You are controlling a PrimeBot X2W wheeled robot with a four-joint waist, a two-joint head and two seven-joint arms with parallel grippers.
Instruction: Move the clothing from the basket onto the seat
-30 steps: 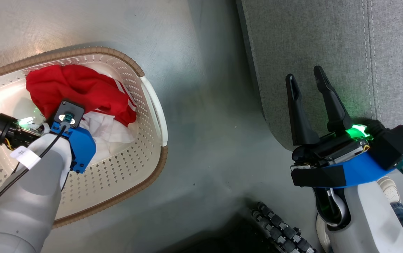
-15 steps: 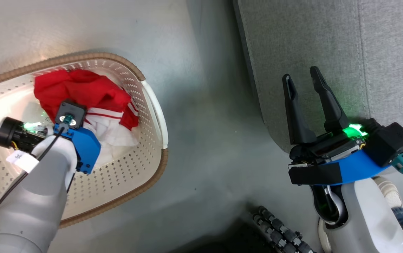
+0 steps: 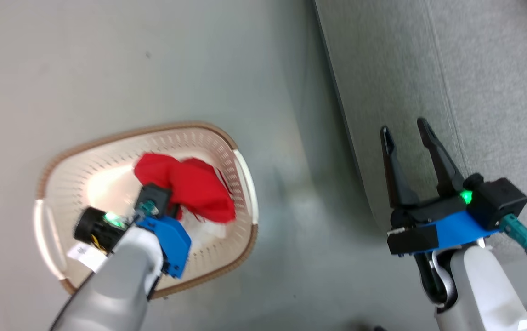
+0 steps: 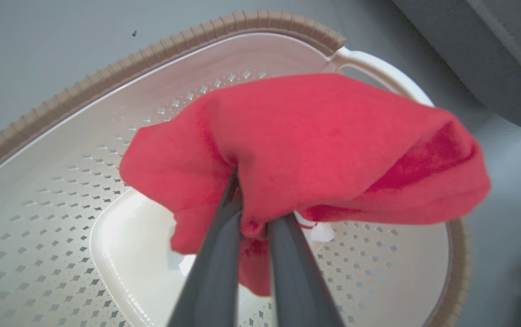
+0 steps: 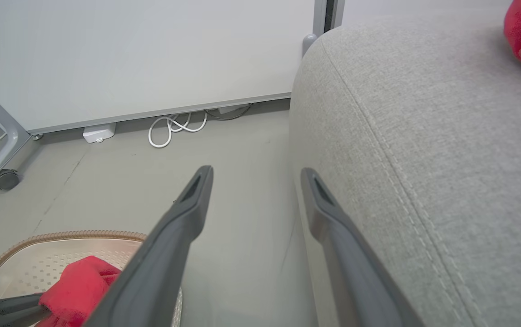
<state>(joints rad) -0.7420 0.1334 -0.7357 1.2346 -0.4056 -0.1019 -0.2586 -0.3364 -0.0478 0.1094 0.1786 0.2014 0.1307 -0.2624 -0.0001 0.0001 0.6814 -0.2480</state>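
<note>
Left claw [image 4: 251, 218] is pinching the soft bright red fabric garment [image 4: 315, 145] between nearly closed fingers and lifting it, bunched, above the bottom of the cream-white perforated plastic basket [image 4: 106, 77], where a second ago it was lying spread over a white piece [image 3: 206, 230]; the head view is shifting too, a camera move. Right claw [image 3: 403, 128] is hanging wide apart, holding nothing, by the front edge of the light grey upholstered sofa seat [image 3: 474, 92]. Pick looking secured; carry across the floor [image 3: 291, 207] to the seat remaining.
</note>
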